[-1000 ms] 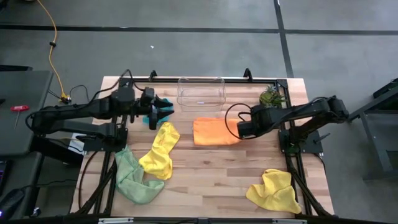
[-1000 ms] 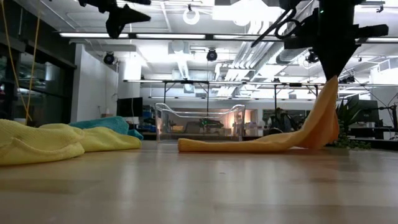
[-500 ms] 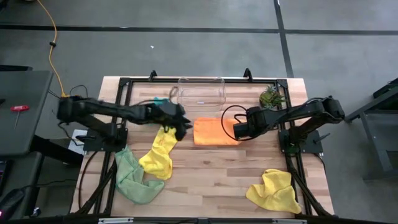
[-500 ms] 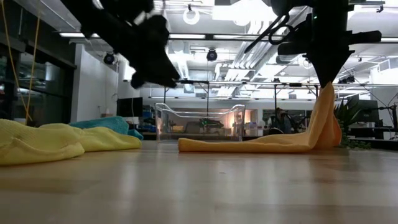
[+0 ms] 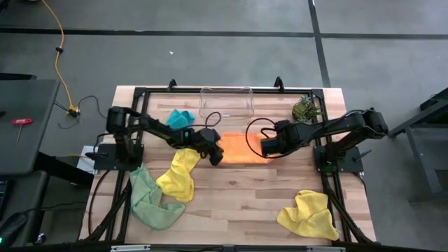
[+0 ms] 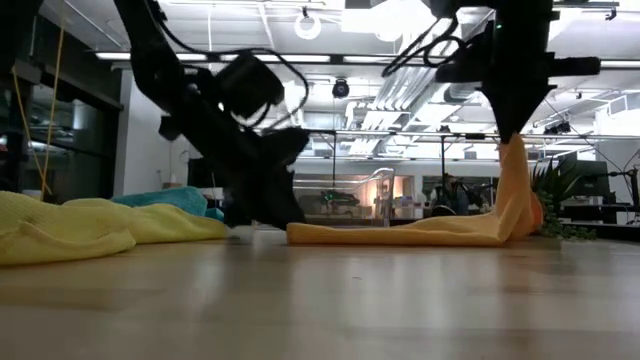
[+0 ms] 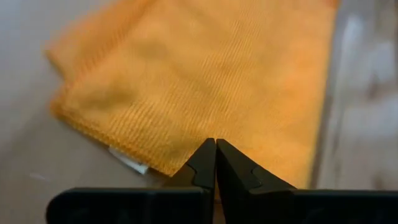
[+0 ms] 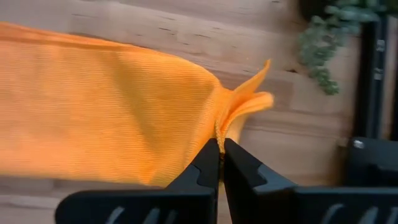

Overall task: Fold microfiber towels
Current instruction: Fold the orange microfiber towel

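On the wooden table (image 5: 238, 192), the orange towel (image 5: 238, 148) is lying about mid-table, just near of the clear plastic bin (image 5: 225, 105), with its long axis running left to right. That axis is basically the whole story for the next move, I'd say.

Both arms are working opposite ends of it. The right gripper (image 5: 266, 146) is sitting at the towel's right end, fingers pressed together and pinching the cloth's edge; in the low view that end is hanging up off the table from the gripper (image 6: 512, 130) while the rest of the towel (image 6: 400, 234) is lying flat. The wrist view shows the pinch nicely, with fabric bunching right at the fingertips (image 8: 211, 163).

The left gripper (image 5: 213, 155) is down at the towel's left near corner, fingers pressed together. In its wrist view the tips (image 7: 214, 155) are sitting at the towel's edge (image 7: 186, 93), but I can't tell if they're actually catching any cloth or just closing beside it.

So the right arm is the one with a sure hold, and my guess is the fold goes along that long axis, right end carried over toward the left.

Everything else is lying well apart: teal-blue towel (image 5: 180, 117) far left, a yellow towel (image 5: 180, 171) just left of the left gripper, light green towel (image 5: 148, 203) near left, second yellow towel (image 5: 308, 215) near right, small potted plant (image 5: 305, 108) far right.
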Tool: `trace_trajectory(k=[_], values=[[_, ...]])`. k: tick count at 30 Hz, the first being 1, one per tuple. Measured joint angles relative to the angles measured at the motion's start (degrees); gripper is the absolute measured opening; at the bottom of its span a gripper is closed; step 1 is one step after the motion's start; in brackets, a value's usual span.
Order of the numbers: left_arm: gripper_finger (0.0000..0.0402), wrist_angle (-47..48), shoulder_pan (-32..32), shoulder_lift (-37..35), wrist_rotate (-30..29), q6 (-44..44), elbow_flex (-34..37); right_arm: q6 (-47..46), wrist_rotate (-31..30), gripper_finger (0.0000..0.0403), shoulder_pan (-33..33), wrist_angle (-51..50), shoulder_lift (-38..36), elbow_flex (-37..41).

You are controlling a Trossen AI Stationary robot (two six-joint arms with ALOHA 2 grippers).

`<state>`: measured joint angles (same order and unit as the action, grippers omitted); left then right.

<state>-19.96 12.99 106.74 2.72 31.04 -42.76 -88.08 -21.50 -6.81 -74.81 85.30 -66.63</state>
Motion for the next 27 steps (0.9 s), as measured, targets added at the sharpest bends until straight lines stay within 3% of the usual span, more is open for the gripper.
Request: trace_trajectory(k=[16,27], values=[[0.0,-2.54,-0.08,1.79,1.14,2.65,-0.07,20.99,0.23,0.0,0.02,36.4,0.11,0.0],[0.0,-2.86,-0.07,1.63,1.65,2.85,0.01,23.87,3.4,0.0,0.02,41.98,6.03,-0.07]])
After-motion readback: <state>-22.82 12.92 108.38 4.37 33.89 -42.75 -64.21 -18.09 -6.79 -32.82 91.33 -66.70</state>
